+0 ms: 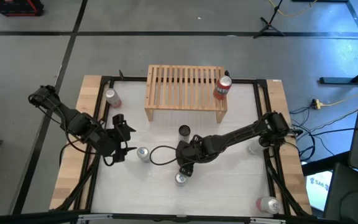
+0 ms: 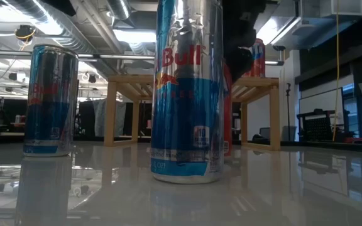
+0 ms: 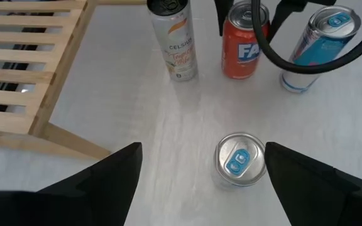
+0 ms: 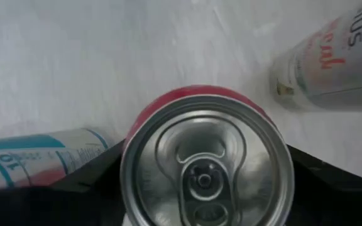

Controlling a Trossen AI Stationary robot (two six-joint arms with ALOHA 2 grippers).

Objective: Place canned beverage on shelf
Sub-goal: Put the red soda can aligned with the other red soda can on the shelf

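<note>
**Task object.** The orange can [image 3: 244, 47] stands upright on the bench [image 1: 229, 186], in front of the shelf [image 1: 185, 84] and apart from it. It is near the middle of the bench. A white can with a dark top [image 3: 175, 44] stands just beside it on the shelf side. A blue-and-silver can [image 3: 319, 37] stands just beside it on the side away from the shelf.

**Right claw.** The right claw [image 1: 185, 165] is down over the orange can. One finger lies against each side of the can body, so the claw is pinching the can. In the low view the base of the can appears to rest on the bench.

**Step in hand.** Judged from this, the step is the grasp: the can is gripped but not yet lifted.

**Shelf.** A red can [image 1: 222, 88] already stands at the right end of the slatted top. The remaining slats are free.

**Left claw.** The left claw [image 3: 203, 150] hovers at the left of the bench with its fingers spread. A second blue-topped can [image 3: 239, 160] stands upright beneath the gap, untouched.

**Next move.** The next move likely calls for:
- a straight vertical lift, clear of both neighbouring cans;
- a carry over the front edge of the shelf, kept clear of the red can;
- a level set-down across the slats.
</note>
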